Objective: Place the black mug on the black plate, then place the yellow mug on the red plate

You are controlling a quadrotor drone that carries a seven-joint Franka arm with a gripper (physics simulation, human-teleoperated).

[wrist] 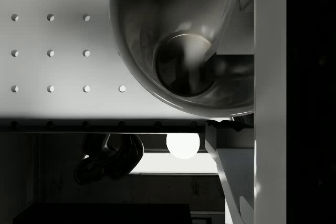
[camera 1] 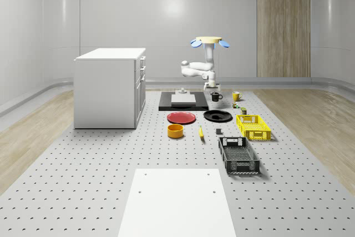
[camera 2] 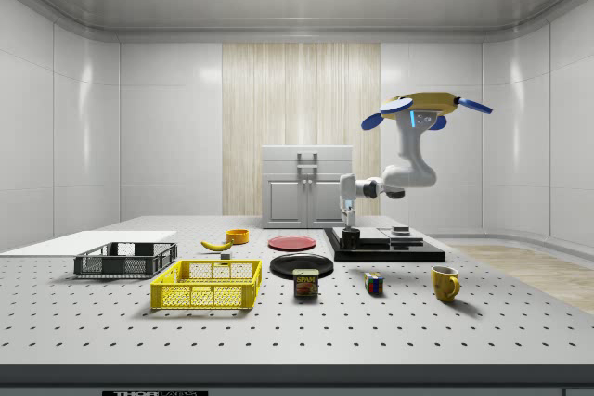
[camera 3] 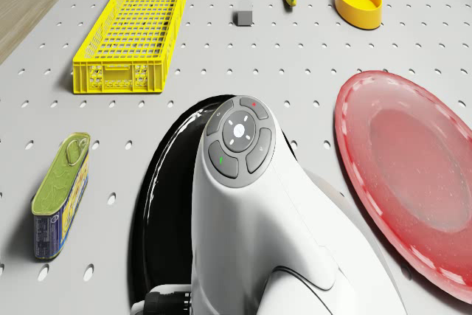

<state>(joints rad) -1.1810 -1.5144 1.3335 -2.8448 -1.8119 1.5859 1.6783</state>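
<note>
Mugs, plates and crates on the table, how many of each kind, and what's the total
Mugs: 2, black mug and yellow mug
Plates: 2, red plate and black plate
Crates: 2, yellow crate and black crate
Total: 6

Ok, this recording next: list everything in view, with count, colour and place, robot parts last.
black mug: 1, under the gripper, beside the black slab
yellow mug: 1, whole-scene view's right of the black mug
black plate: 1, table centre
red plate: 1, left of the black plate
yellow bowl: 1, near the red plate
banana: 1, yellow
yellow crate: 1
black crate: 1
tin can: 1
cabinet: 1, white
drone: hovering above the table
gripper: at the black mug
</note>
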